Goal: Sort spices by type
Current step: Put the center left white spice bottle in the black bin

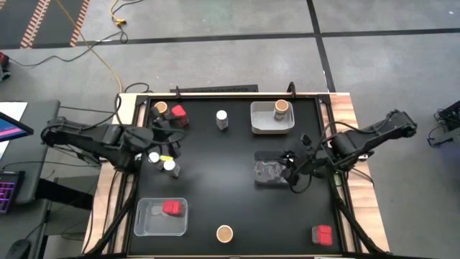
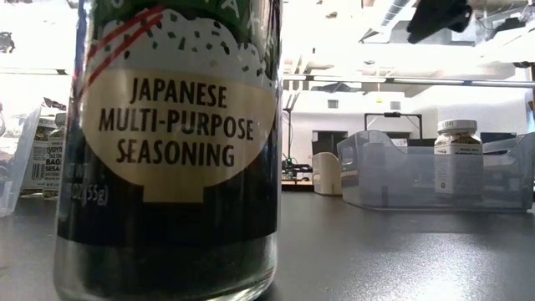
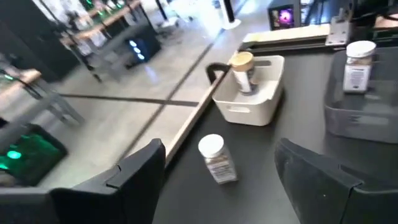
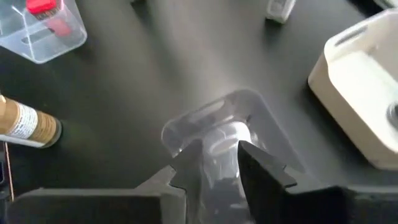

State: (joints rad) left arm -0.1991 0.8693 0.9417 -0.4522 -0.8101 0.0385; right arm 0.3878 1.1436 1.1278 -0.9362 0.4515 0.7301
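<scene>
White-lidded jar [image 4: 225, 146] sits in clear tray below empty right gripper [image 4: 217, 163], already released.

Seasoning jar [image 2: 171, 150] fills the low view, top cut off, hiding most of the table; white-lidded jar [image 4: 225, 155] below the right gripper [image 4: 221, 163] jaws is blurred, label unreadable, lower part hidden behind the fingers [image 4: 261, 177].
</scene>
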